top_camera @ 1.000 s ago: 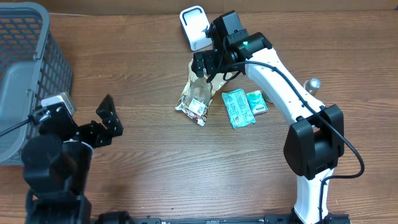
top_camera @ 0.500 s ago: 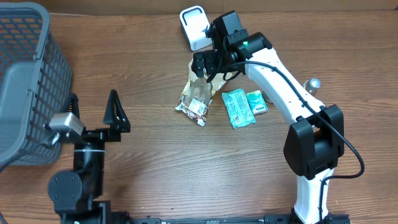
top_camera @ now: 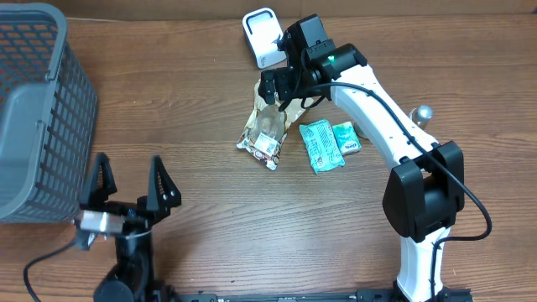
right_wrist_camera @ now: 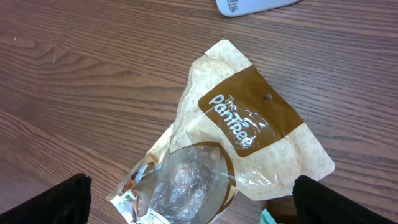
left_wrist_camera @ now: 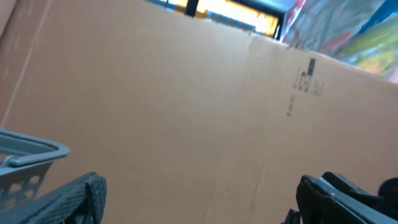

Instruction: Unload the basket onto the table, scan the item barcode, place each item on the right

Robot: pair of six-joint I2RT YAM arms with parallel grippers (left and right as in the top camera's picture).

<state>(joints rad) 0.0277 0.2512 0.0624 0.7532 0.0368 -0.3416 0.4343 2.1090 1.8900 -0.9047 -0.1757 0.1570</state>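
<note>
Just on the robot's side of the white scanner (top_camera: 262,35), the right gripper (top_camera: 278,92) hangs wide open over the scanner-side end of the brown snack pouch (top_camera: 267,127), which lies lengthwise pointing away from the scanner. The left gripper (top_camera: 128,191), also spread wide, is far off.

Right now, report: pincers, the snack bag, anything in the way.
Left pincer open, empty, by the basket. Right pincer open, over the Pantree snack bag, not gripping. Bag flat on the table, nothing on top; teal packets beside it.
</note>
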